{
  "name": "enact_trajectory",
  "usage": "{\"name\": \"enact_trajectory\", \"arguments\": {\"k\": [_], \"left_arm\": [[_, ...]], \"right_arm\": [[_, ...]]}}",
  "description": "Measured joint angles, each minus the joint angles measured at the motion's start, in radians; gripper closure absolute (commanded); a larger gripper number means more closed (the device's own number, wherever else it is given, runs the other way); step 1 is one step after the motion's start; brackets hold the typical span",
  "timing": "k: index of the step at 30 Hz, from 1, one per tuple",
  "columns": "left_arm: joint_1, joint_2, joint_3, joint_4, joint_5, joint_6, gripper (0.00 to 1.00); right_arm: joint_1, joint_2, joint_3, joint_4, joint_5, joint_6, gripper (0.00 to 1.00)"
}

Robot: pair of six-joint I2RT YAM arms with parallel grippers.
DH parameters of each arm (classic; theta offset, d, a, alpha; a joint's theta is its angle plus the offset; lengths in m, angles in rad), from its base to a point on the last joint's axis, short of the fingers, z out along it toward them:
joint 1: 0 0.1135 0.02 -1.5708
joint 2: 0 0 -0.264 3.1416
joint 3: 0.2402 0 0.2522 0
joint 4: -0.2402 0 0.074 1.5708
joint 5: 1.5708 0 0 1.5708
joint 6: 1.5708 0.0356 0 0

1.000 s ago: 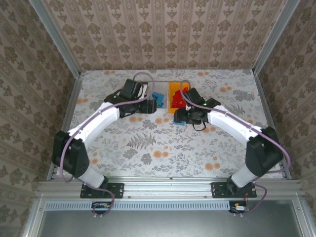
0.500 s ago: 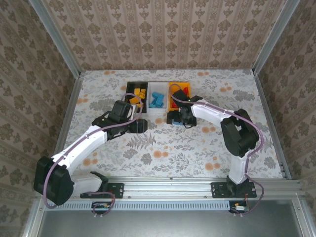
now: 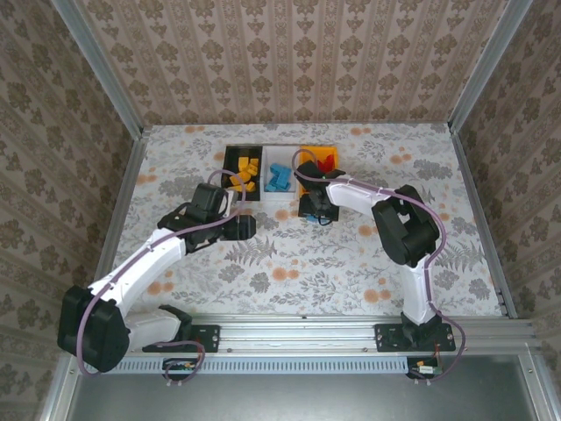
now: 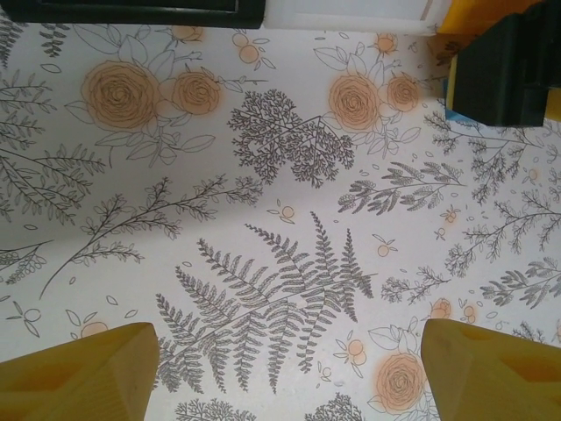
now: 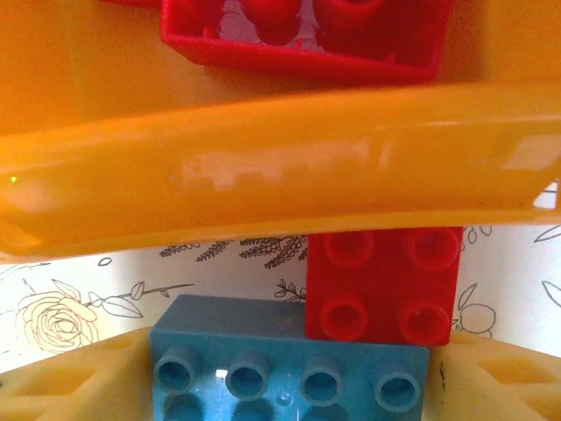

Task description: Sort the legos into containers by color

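Observation:
The containers stand in a row at the back: a black bin (image 3: 230,163) with yellow legos (image 3: 244,169), a white bin (image 3: 279,195) with blue legos (image 3: 279,178), and an orange bin (image 3: 306,154) with red legos (image 3: 325,163). My right gripper (image 3: 313,210) sits just in front of the orange bin's wall (image 5: 263,184), shut on a blue brick (image 5: 289,368). A red brick (image 5: 381,285) lies against that brick's far side. My left gripper (image 3: 248,226) hovers open over bare cloth, nothing between its fingers (image 4: 79,368).
In the left wrist view the black bin's front edge (image 4: 131,10), the white bin (image 4: 351,13) and the right gripper's dark body (image 4: 508,70) lie along the top. Metal rails and patterned walls fence the table; open flowered cloth (image 3: 289,263) stretches toward the arm bases.
My left gripper has drawn back from over the bins to the cloth in front of the black bin. The right arm has folded in closer, its gripper staying by the orange bin.

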Motion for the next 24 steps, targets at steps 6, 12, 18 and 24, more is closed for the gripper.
{"name": "enact_trajectory", "arguments": {"k": [6,12,18,24], "left_arm": [[0.007,-0.005,-0.005,0.015,0.005,0.0,0.2],[0.007,-0.005,-0.006,0.025,0.016,0.0,0.2],[0.008,-0.021,-0.014,0.024,0.018,0.0,0.2],[0.02,-0.04,-0.037,0.032,0.029,-0.008,0.2]], "right_arm": [[0.0,-0.01,-0.013,0.015,0.005,0.002,0.45],[0.012,-0.082,-0.078,0.019,-0.004,0.004,0.45],[0.057,-0.28,-0.105,0.008,-0.054,0.005,0.45],[0.067,-0.353,0.118,-0.023,-0.067,-0.049,0.45]]}}
